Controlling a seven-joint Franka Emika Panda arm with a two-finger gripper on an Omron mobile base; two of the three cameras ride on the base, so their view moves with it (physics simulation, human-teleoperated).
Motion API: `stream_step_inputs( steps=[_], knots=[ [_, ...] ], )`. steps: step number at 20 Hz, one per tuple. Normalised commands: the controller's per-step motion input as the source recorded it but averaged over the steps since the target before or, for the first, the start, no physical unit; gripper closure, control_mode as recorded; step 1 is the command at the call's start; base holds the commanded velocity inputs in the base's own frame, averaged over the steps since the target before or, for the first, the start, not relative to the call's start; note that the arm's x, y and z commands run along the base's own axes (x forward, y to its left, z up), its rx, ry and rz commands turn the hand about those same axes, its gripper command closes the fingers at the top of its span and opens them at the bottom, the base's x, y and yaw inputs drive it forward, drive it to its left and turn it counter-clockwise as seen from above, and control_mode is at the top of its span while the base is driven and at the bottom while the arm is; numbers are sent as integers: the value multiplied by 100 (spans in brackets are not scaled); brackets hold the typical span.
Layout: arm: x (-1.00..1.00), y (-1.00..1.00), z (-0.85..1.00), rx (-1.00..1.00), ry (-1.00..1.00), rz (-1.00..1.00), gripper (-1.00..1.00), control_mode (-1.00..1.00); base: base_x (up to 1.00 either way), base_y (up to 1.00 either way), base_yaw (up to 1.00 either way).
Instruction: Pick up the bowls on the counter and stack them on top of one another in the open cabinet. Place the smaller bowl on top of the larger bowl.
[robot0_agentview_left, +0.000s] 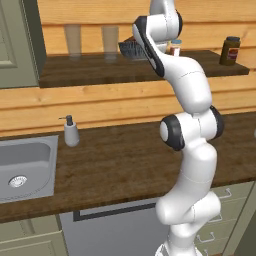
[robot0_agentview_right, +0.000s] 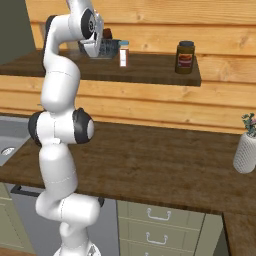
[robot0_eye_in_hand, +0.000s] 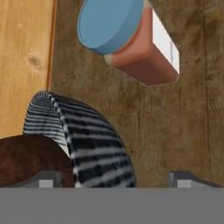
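Note:
The larger bowl (robot0_eye_in_hand: 94, 144), dark and ribbed, stands on the shelf of the open cabinet (robot0_agentview_left: 90, 70). The smaller bowl (robot0_eye_in_hand: 28, 159), glossy reddish-brown, sits inside it. In the hand view my gripper (robot0_eye_in_hand: 118, 180) is open, its fingertips (robot0_eye_in_hand: 48, 179) far apart at the bottom edge. The ribbed bowl's near wall lies between the tips, and the left tip is over the brown bowl. From the base views the ribbed bowl (robot0_agentview_right: 109, 49) shows just behind my wrist, partly hidden by the arm (robot0_agentview_left: 131, 49). The counter (robot0_agentview_left: 125, 160) below holds no bowl.
A small bottle with a blue cap (robot0_eye_in_hand: 113, 22) stands close beside the bowls (robot0_agentview_right: 123, 52). A dark-lidded jar (robot0_agentview_right: 185, 57) is further right on the shelf, two glasses (robot0_agentview_left: 72, 40) to the left. A soap dispenser (robot0_agentview_left: 71, 131), a sink (robot0_agentview_left: 25, 167) and a vase (robot0_agentview_right: 246, 150) are on the counter.

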Motion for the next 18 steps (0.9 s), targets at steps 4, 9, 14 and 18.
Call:
stream_step_inputs(
  steps=[4,9,14,18],
  knots=[
    [12,0,1,0,-1,0,-100,-100,0,0,0],
    [2,4,6,0,-8,0,-100,-100,0,0,0],
    [7,3,7,1,-27,0,-100,-100,0,0,0],
    [2,0,4,1,-23,0,-100,-100,0,0,0]
  ],
)
